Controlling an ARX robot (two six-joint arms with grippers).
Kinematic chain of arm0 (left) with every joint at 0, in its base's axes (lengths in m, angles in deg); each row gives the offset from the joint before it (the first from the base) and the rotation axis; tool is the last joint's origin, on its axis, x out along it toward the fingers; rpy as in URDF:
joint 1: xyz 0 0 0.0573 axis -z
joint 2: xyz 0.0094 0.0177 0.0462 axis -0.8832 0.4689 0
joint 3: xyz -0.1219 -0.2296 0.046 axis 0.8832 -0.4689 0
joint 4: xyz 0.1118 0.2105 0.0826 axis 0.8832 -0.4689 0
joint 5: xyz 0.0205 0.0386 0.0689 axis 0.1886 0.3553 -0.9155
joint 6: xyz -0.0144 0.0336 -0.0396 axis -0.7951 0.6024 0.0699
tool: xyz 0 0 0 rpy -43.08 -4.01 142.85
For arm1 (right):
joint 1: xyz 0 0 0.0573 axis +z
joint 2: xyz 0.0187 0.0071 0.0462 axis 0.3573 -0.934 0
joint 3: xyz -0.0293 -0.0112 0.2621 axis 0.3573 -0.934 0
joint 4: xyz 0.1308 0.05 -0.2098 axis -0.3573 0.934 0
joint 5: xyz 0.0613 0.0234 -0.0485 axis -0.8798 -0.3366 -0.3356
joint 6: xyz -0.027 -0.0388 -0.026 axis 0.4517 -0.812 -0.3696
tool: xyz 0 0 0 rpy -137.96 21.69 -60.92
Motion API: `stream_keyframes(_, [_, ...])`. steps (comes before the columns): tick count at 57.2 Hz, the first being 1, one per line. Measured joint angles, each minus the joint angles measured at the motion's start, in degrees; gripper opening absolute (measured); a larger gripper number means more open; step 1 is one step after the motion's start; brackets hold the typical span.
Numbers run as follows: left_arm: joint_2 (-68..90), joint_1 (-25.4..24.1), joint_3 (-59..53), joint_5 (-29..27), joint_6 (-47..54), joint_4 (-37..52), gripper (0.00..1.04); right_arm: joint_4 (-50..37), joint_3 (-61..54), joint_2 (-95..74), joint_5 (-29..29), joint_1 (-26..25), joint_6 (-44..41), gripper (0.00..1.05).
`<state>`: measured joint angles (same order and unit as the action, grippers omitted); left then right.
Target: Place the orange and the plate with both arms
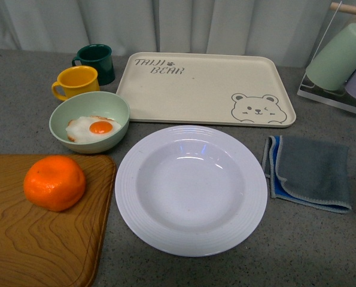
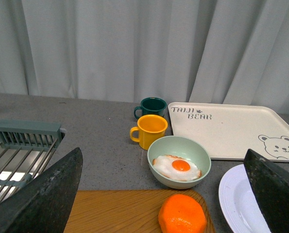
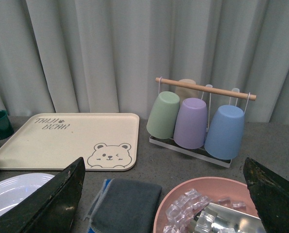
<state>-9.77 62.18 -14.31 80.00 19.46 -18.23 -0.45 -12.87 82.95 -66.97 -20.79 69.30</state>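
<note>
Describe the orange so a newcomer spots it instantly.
Find the wooden cutting board at the near left. The orange sits on it, in front of the pale green bowl. Unlike the bowl's small egg yolk, it is a whole round fruit.

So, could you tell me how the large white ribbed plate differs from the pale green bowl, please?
The large round white ribbed plate is wide and shallow; the pale green bowl is smaller and deeper. The plate is empty; the bowl holds a fried egg. The plate's rim is ribbed; the bowl's is smooth. Both are round, on the grey counter.
</note>
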Motion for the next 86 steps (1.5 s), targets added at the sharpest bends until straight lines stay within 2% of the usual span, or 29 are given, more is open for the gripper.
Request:
stream_keyframes(47, [0.0,0.0,0.0,0.0,0.0,0.0,0.98,0.0,0.0,0.0,0.0,0.0,0.0,0.95])
stream_keyframes(49, [1.1,0.0,0.7,0.9,-1.0,-2.3,0.98,0.0,0.0,0.0,0.0,0.0,0.0,0.95])
stream_keyframes(53, [9.2,1.5,4.3,1.0,-4.3,-10.6,0.98,0.0,0.0,0.0,0.0,0.0,0.0,0.95])
stream_keyframes(57, [19.0,4.9,5.4,1.1,-5.7,-8.9,0.98,0.0,0.0,0.0,0.0,0.0,0.0,0.95])
stream_keyframes(61, [30.4,8.5,6.9,1.7,-6.8,-2.6,0.98,0.0,0.0,0.0,0.0,0.0,0.0,0.95])
stream_keyframes(72, [62.5,13.2,13.4,3.5,-9.1,15.7,0.98,0.0,0.0,0.0,0.0,0.0,0.0,0.95])
stream_keyframes(86, [84.3,14.1,19.0,2.6,-9.4,23.3,0.98,0.0,0.0,0.0,0.0,0.0,0.0,0.95])
